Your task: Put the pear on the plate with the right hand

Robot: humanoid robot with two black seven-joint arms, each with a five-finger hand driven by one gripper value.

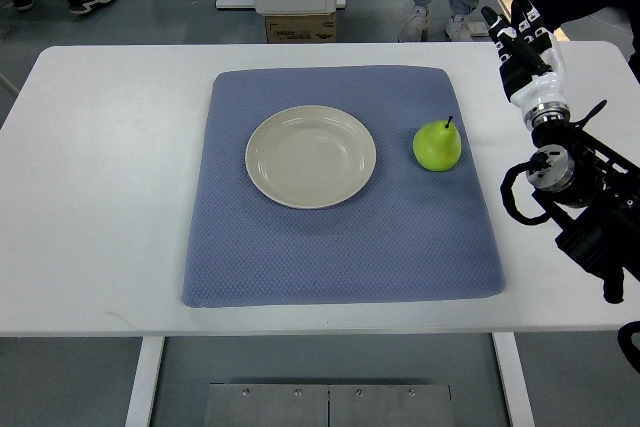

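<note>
Our right hand [525,47] sits upper right w/ fingers loosely spread, holding nothing; pear [437,146] stands mid-right beside plate [311,157].

Pear [437,146] right of plate [311,156], both on mat [340,247]

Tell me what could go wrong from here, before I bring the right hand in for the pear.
1. The green pear stands upright on the blue cloth mat; a sideways nudge could tip or roll it.
2. The right hand sits beyond the pear at the table's far right, so its approach may clip the stem.
3. The round beige plate is shallow; a pear released there might roll off.
</note>
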